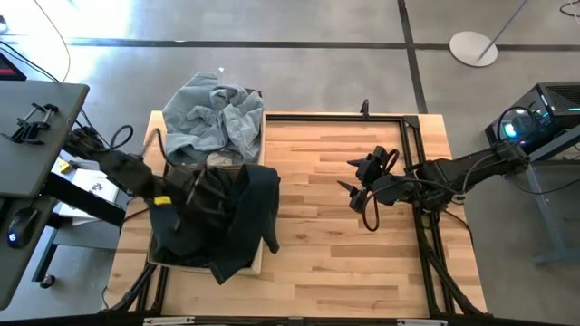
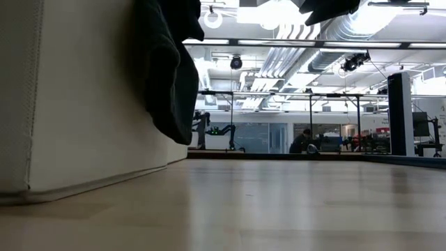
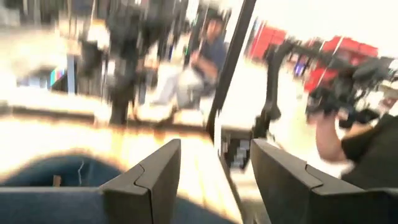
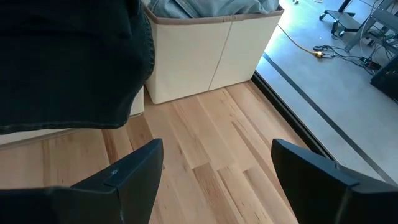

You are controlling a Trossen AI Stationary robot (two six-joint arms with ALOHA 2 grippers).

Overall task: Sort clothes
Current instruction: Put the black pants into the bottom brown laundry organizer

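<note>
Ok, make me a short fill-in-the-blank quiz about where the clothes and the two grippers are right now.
1. The pale blue denim garment lies in the bin farther from the camera's bottom edge, and its colour is pale ____.
2. The dark garment hangs over the rim of the near beige ____.
3. The right gripper hovers over bare wood with its fingers ____.
4. The left gripper is above the ____ garment.

Missing words: blue; bin; open; dark
</note>
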